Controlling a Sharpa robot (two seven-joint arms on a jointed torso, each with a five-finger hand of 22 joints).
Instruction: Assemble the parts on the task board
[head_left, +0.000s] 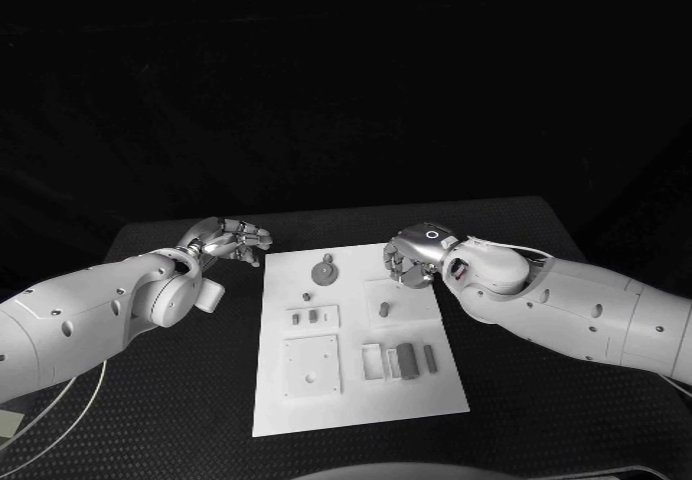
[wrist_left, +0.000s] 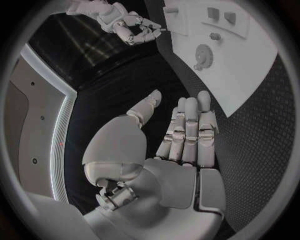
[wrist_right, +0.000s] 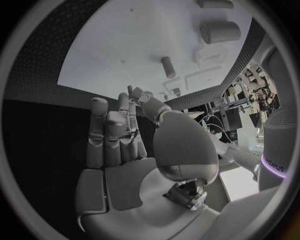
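Holding a small part, we judge the right hand (head_left: 414, 256) should carry it left towards the round gear. We see the right hand closed on the part and only the left holding nothing; the left hand (head_left: 228, 240) hovers off the board's far left corner.

One white board (head_left: 353, 400) lies on one black bench (head_left: 173, 400), and two robot hands show, the left (head_left: 231, 240) and the right (head_left: 415, 258). On the board sit one round gear-like part (head_left: 327, 270), several small pegs (head_left: 384, 310) and two dark blocks (head_left: 415, 358) side by side.
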